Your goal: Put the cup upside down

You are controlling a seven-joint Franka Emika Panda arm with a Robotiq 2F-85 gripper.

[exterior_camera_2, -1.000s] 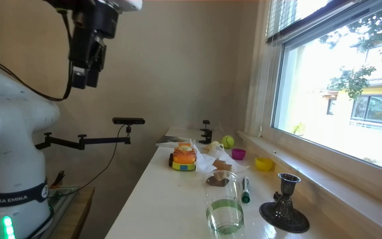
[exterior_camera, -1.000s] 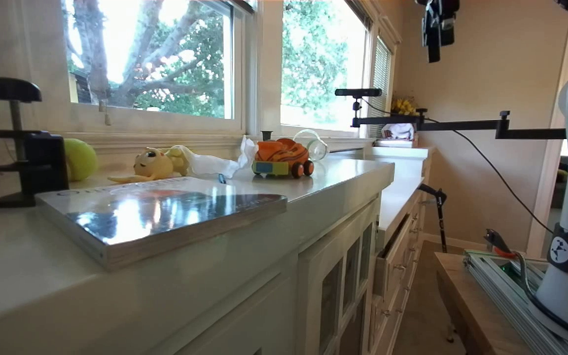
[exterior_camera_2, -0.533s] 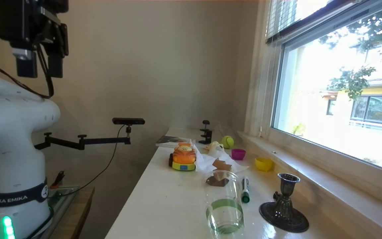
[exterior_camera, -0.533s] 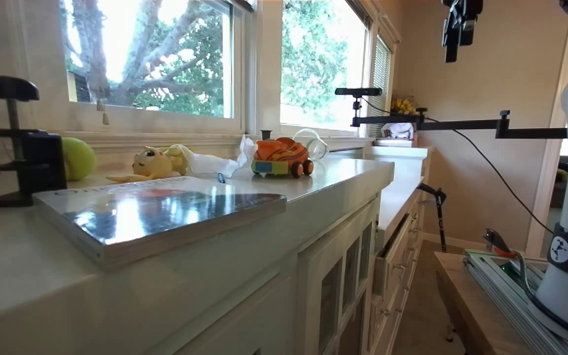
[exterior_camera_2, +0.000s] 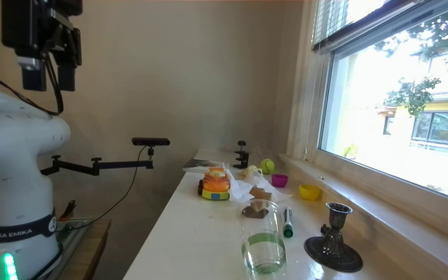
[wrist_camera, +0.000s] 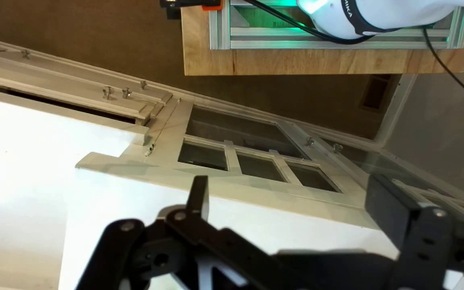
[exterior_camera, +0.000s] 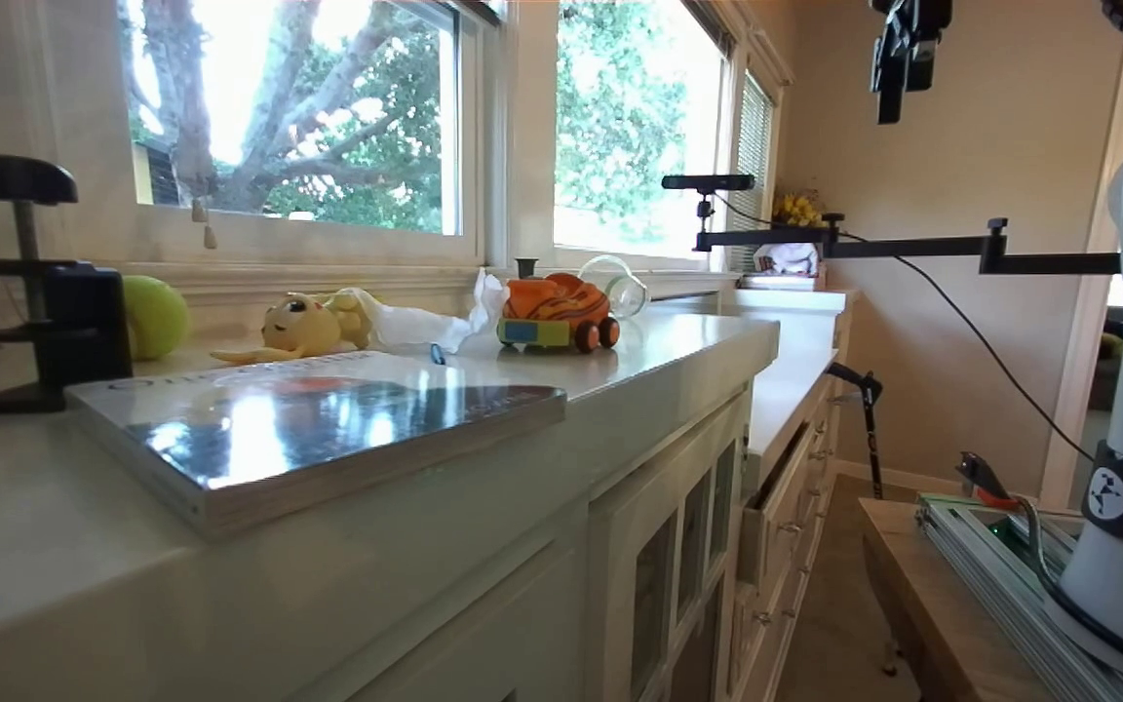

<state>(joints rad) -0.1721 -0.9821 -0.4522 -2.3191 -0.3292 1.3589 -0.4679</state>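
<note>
Small cups stand on the white counter (exterior_camera_2: 185,237): a magenta cup (exterior_camera_2: 279,180) and a yellow cup (exterior_camera_2: 309,192) near the window sill, both looking open side up. A clear glass (exterior_camera_2: 263,249) with a green band is nearer the camera; it also shows behind the toy car (exterior_camera: 628,295), seemingly on its side. Which cup is meant I cannot tell. My gripper (exterior_camera_2: 51,79) is open and empty, high up beside the counter, far from the cups. In the wrist view the gripper (wrist_camera: 294,201) has its fingers wide apart with nothing between them; no cup shows there.
On the counter are an orange toy car (exterior_camera_2: 215,184), white tissue (exterior_camera_2: 240,190), a green marker (exterior_camera_2: 287,223), a dark candlestick (exterior_camera_2: 335,241), a tennis ball (exterior_camera_2: 267,166), a black clamp (exterior_camera_2: 241,157) and a book (exterior_camera: 328,419). A camera arm (exterior_camera: 912,248) stands out beside the counter.
My gripper has swung away from the counter toward the robot's base and turned, mostly in the earlier half second; since then it has barely moved. The cups and other objects have not moved.
</note>
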